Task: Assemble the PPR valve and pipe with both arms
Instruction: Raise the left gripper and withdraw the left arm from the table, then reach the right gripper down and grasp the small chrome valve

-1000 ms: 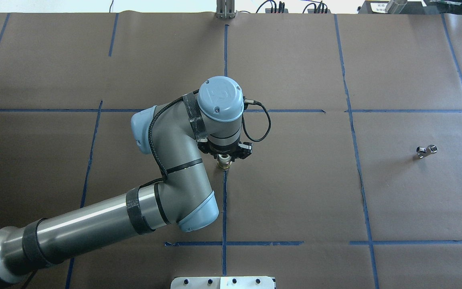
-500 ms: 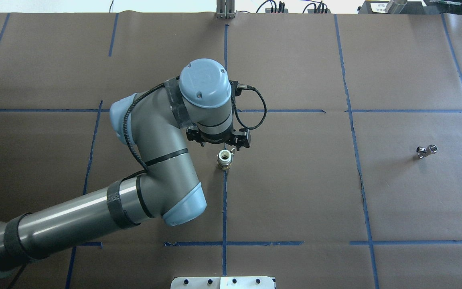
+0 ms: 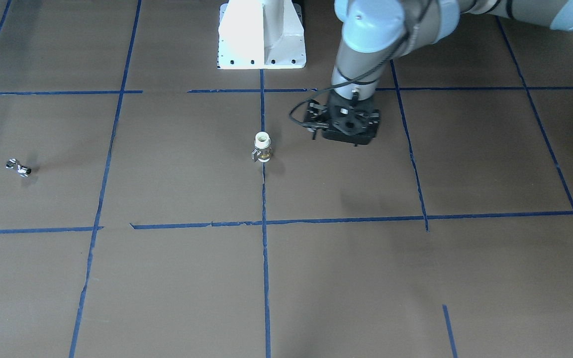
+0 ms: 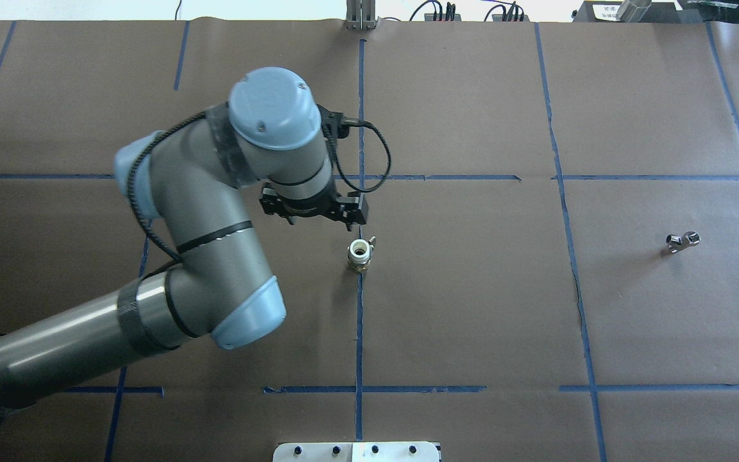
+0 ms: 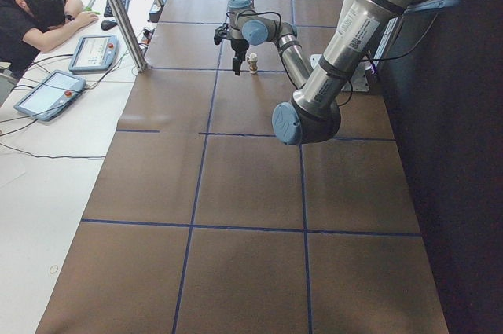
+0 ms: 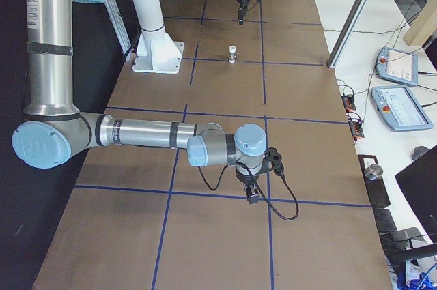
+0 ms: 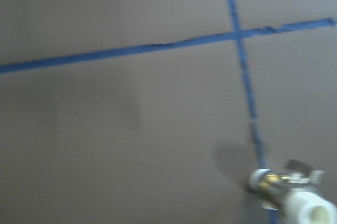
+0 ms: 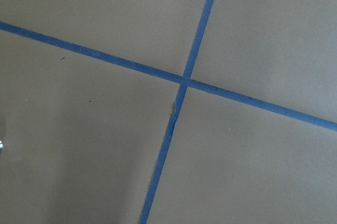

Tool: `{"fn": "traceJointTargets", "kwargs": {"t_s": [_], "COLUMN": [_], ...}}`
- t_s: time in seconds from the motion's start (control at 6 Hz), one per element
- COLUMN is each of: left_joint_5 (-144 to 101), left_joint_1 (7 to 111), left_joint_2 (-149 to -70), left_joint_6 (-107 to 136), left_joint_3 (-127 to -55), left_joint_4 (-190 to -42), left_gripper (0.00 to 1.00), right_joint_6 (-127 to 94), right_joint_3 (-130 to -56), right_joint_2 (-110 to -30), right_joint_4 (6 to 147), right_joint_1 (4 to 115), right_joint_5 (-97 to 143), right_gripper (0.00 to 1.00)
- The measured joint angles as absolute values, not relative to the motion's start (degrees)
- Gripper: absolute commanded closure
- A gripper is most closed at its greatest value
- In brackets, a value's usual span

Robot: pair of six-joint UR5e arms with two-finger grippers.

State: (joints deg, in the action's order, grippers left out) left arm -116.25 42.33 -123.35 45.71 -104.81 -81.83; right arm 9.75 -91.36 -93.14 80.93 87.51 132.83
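1. Swung aside from over the PPR valve (image 4: pixel 359 254), where it sat a second ago, the left gripper (image 3: pixel 348 127) now hangs raised on the robot's left of it, not touching it. Its fingers are spread.
2. That valve stands upright on the centre tape line (image 4: pixel 358 321). Its white plastic ring faces up, the brass body sits below, and brown paper (image 4: pixel 466 289) lies open around it.
3. Shiny and chrome, the pipe (image 4: pixel 682 242) lies well apart, toward the table's right edge.
4. Low over a tape crossing hangs the right gripper (image 6: pixel 252 196); I cannot tell how its fingers stand.

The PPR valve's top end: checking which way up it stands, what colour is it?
White, on the PPR valve; clearest in the overhead exterior view.
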Motion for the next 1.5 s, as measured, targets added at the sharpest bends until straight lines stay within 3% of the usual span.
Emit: {"fn": "traceJointTargets", "kwargs": {"t_s": [1.0, 1.5], "left_joint_5": [-136.35, -139.12], "left_joint_1": [84.06, 88.37], "left_joint_2": [-85.94, -79.54], "left_joint_6": [-3.86, -5.72], "left_joint_3": [-104.26, -104.84], "left_joint_4": [-83.69, -85.44], "left_gripper": [0.00, 0.00], "right_joint_6": [5.96, -8.21], "right_joint_3": [-92.53, -96.30], "right_joint_2": [-89.75, -91.24], "right_joint_4": [80.51, 71.04], "right_joint_1": [83.20, 72.42], "right_joint_5": [135.22, 130.53], "right_gripper": [0.00, 0.00]}}
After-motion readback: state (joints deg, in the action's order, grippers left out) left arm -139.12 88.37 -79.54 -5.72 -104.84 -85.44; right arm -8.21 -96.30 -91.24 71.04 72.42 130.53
